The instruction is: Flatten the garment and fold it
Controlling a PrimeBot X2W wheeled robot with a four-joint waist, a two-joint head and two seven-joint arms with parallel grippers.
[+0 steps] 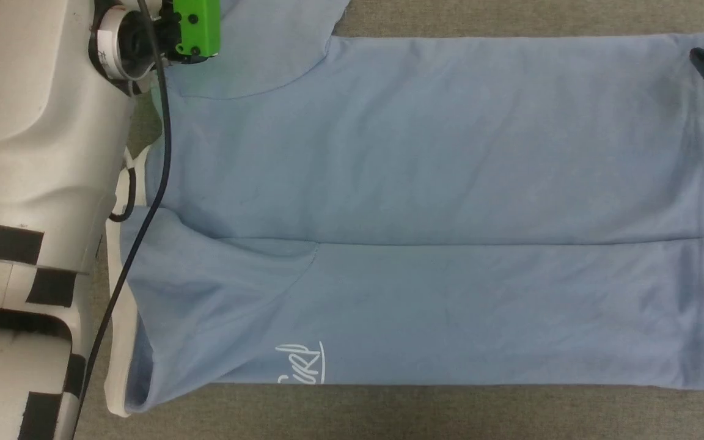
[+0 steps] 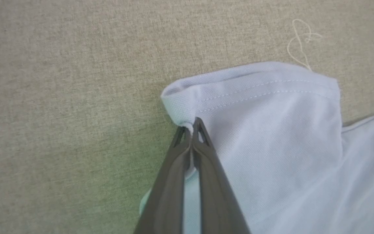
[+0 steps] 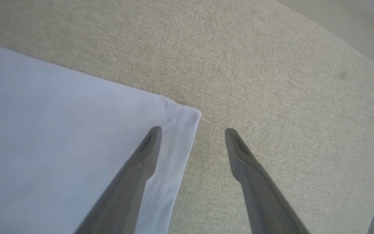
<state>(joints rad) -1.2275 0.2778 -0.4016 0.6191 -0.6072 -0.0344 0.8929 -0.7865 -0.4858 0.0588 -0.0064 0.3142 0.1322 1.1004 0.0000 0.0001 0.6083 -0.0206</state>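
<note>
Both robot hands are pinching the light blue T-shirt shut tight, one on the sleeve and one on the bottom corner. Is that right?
Not quite. The left gripper is shut on the sleeve of the T-shirt, but the right gripper is not pinching. The right wrist view shows its jaws wide apart, one over the bottom corner, the other over the beige surface.

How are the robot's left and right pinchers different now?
The left gripper with two long dark fingers is shut, pinching a sleeve corner of the light blue knit T-shirt; the right gripper is open and holds nothing. The left gripper's fingers meet at the tips; the right gripper's stand apart, one over the shirt's hem corner, one over the beige woven surface. Both sit at shirt edges.
</note>
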